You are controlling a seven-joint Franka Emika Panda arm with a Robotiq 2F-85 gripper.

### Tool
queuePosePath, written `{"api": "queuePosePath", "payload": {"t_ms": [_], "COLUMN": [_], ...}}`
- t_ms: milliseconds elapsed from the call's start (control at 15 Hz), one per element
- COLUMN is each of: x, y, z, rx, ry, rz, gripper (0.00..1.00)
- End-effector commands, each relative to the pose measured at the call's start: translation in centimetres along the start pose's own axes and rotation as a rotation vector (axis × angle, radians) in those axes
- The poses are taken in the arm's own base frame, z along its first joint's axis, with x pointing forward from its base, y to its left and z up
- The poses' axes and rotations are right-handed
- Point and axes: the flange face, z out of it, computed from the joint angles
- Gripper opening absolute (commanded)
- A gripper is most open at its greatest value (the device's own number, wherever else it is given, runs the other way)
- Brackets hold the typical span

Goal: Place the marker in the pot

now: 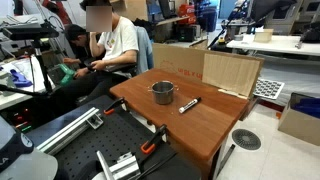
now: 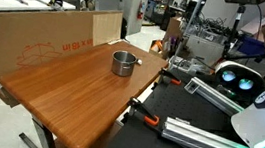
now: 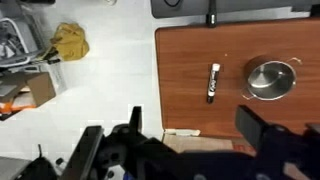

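The marker [image 1: 188, 104] is a slim dark stick with a lighter end, lying flat on the wooden table [image 1: 200, 125] just beside the pot [image 1: 162, 92]. The pot is small, round, steel and upright. In the wrist view the marker [image 3: 213, 82] lies left of the pot [image 3: 270, 78], apart from it. My gripper [image 3: 195, 128] is open and empty. It is high above the table's back edge, well away from both. In an exterior view the pot [image 2: 124, 63] shows but the marker is mostly hidden behind it. The gripper is not visible in either exterior view.
A cardboard sheet [image 1: 230, 70] stands along the table's back edge and also shows in an exterior view [image 2: 46, 39]. A person [image 1: 115, 45] sits beyond the table. Orange clamps [image 2: 148, 116] and metal rails [image 1: 118, 163] are by the table's edge. A yellow cloth [image 3: 70, 42] lies on the floor.
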Motion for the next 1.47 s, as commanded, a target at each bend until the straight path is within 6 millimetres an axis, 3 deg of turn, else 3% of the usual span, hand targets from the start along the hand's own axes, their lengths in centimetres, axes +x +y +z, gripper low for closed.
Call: {"api": "queuePosePath", "payload": {"t_ms": [0,467,733,1400], "x": [0.1,0.8,3.4,10.7], "y": [0.0,0.0,-1.2,-4.1], "z": [-0.1,0.6,4.1,16.3], "rx": [0.000,0.014,0.049,0.226], "ry": [0.000,0.002,-0.026,-0.012], "rz": [0.000,0.059,0.029,-0.021], "gripper": [1.00,1.00,1.00,1.00]}}
